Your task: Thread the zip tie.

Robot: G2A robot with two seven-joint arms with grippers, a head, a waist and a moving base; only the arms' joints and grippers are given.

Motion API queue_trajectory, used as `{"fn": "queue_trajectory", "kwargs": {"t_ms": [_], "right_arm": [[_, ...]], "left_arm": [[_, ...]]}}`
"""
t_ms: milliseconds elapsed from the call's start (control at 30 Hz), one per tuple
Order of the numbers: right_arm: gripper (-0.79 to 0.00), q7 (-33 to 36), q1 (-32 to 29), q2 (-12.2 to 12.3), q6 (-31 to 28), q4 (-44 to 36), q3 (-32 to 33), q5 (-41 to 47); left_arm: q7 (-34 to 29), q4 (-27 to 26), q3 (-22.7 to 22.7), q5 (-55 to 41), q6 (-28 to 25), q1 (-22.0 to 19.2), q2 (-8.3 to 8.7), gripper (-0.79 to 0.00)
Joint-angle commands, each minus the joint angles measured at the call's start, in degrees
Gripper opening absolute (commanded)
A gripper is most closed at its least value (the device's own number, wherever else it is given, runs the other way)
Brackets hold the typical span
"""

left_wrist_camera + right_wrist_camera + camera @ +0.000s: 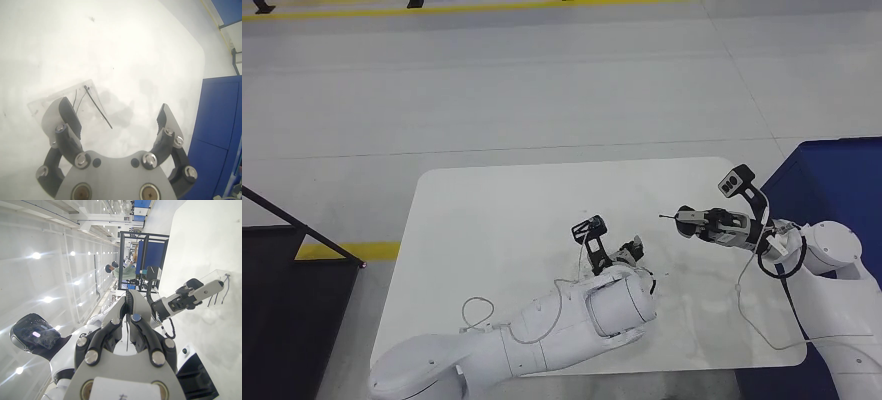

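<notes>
Both matter imo: right gripper [128, 298], clamped on the zip tie [128, 332], should aim it level, and the wide-open left gripper [113, 103] should steady the clear box [36, 108].

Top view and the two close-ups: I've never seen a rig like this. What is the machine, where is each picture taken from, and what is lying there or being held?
This is a two-armed robot at a white table. The top view looks down from a camera above its arms; the other two come from a camera on each wrist, so each shows its own gripper up close. On the table lies a clear plastic plate with a black zip tie across it. The left gripper hangs open over that plate. The right gripper, off to one side, is shut on a second zip tie, whose thin end pokes out toward the left arm in the top view.
</notes>
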Motion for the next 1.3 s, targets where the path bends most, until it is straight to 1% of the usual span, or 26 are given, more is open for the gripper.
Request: {"fn": "queue_trajectory", "kwargs": {"t_ms": [0, 133, 200, 233, 433, 467, 567, 633, 667, 700, 733, 800, 900, 967, 1033, 1067, 1100, 1133, 1267], "right_arm": [[-0.785, 0.00, 0.00, 0.00, 0.00, 0.00, 0.00, 0.00], [-0.785, 0.00, 0.00, 0.00, 0.00, 0.00, 0.00, 0.00], [-0.785, 0.00, 0.00, 0.00, 0.00, 0.00, 0.00, 0.00], [-0.785, 0.00, 0.00, 0.00, 0.00, 0.00, 0.00, 0.00], [-0.785, 0.00, 0.00, 0.00, 0.00, 0.00, 0.00, 0.00], [-0.785, 0.00, 0.00, 0.00, 0.00, 0.00, 0.00, 0.00], [-0.785, 0.00, 0.00, 0.00, 0.00, 0.00, 0.00, 0.00], [-0.785, 0.00, 0.00, 0.00, 0.00, 0.00, 0.00, 0.00], [-0.785, 0.00, 0.00, 0.00, 0.00, 0.00, 0.00, 0.00], [-0.785, 0.00, 0.00, 0.00, 0.00, 0.00, 0.00, 0.00], [-0.785, 0.00, 0.00, 0.00, 0.00, 0.00, 0.00, 0.00], [-0.785, 0.00, 0.00, 0.00, 0.00, 0.00, 0.00, 0.00], [-0.785, 0.00, 0.00, 0.00, 0.00, 0.00, 0.00, 0.00], [-0.785, 0.00, 0.00, 0.00, 0.00, 0.00, 0.00, 0.00], [-0.785, 0.00, 0.00, 0.00, 0.00, 0.00, 0.00, 0.00], [-0.785, 0.00, 0.00, 0.00, 0.00, 0.00, 0.00, 0.00], [-0.785, 0.00, 0.00, 0.00, 0.00, 0.00, 0.00, 0.00], [-0.785, 0.00, 0.00, 0.00, 0.00, 0.00, 0.00, 0.00], [-0.785, 0.00, 0.00, 0.00, 0.00, 0.00, 0.00, 0.00]], "left_arm": [[-3.03, -0.95, 0.00, 4.32, 0.00, 0.08, 1.17, 0.000], [-9.30, -3.07, 0.00, 9.76, 0.00, -0.60, 4.03, 0.000], [-13.03, -6.68, -0.03, 10.49, 0.00, -1.32, 5.63, 0.000], [-13.41, -7.31, -0.18, 10.43, 0.00, -1.48, 5.94, 0.000], [-13.41, -7.31, -0.18, 10.43, 0.00, -1.48, 5.94, 0.000], [-15.44, -8.17, 0.00, 11.80, -0.96, -0.65, 5.91, 0.000], [-24.09, -9.50, 0.00, 22.08, -0.56, 0.39, 5.90, 0.000], [-30.69, -10.67, 0.00, 27.09, -1.98, -0.10, 6.15, -0.003], [-33.68, -10.90, 0.00, 29.43, -2.64, -0.39, 6.43, -0.228], [-36.13, -11.20, 0.00, 31.25, -2.96, -0.76, 6.74, -0.326], [-37.80, -11.55, -0.09, 32.26, -3.24, -1.10, 7.08, -0.409], [-40.45, -11.84, -0.84, 33.21, -2.95, -1.47, 7.77, -0.551], [-43.42, -12.05, -2.18, 34.06, -1.05, -1.62, 8.47, -0.686], [-45.03, -11.31, -3.00, 34.39, 0.00, -1.60, 8.68, -0.705], [-47.29, -10.99, -2.96, 34.98, 0.00, -1.82, 8.68, -0.705], [-48.66, -10.52, -2.97, 35.14, 0.00, -2.08, 8.66, -0.717], [-49.77, -10.22, -2.99, 35.37, 0.00, -2.28, 8.60, -0.763], [-50.77, -9.96, -3.00, 35.59, 0.00, -2.42, 8.53, -0.785], [-54.60, -7.66, -2.41, 37.03, 0.00, -3.27, 7.97, -0.785]]}}
